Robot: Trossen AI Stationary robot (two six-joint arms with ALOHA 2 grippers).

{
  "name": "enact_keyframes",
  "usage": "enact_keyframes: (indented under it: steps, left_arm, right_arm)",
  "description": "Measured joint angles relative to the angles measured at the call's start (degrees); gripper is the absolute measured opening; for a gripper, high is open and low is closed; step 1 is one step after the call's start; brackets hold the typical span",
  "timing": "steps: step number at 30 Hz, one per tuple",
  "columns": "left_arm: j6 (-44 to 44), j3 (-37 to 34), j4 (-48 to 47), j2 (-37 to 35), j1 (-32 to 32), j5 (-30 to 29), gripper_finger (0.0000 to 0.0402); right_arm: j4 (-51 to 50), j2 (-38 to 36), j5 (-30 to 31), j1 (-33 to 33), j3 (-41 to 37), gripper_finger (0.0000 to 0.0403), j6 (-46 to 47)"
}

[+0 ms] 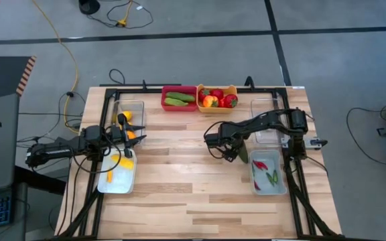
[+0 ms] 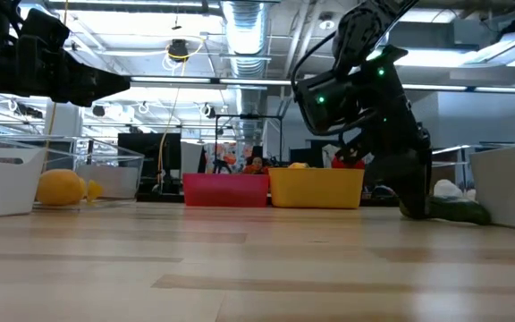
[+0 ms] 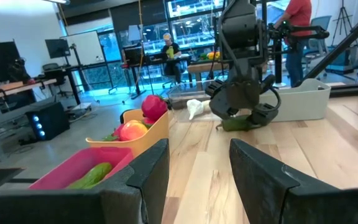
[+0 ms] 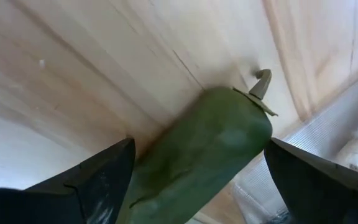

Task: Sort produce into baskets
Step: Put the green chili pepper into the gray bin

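Around green pepper (image 4: 197,155): wide-open right tool (image 4: 194,168)

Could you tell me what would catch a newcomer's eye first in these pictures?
The right end effector, open and down at the table beside the right trays, straddles a green pepper lying on the wood. Next, the red bin with cucumbers and the yellow bin with red produce at the far edge.

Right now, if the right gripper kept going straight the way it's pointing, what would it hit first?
The green pepper. The right gripper points down at the table with its fingers open on either side of the pepper, which lies beside the white tray. Going on, it would likely meet the pepper first, then the wood under it.
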Motion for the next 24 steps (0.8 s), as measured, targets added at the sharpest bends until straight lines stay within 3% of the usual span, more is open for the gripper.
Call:
enact_keyframes:
  steps: [6, 15, 24]
  left_arm:
    - [0.0, 0.0, 0.0, 0.0, 0.0, 0.0, 0.0158]
    - [0.0, 0.0, 0.0, 0.0, 0.0, 0.0, 0.0158]
    - [0.0, 0.0, 0.0, 0.0, 0.0, 0.0, 0.0158]
  right_arm:
    - [1.5, 0.0, -0.7, 0.0, 0.0, 0.0372, 0.0]
    - [4.9, 0.0, -5.6, -0.8, 0.0, 0.0316, 0.1]
    - [5.9, -0.1, -6.0, -0.7, 0.0, 0.0284, 0.7]
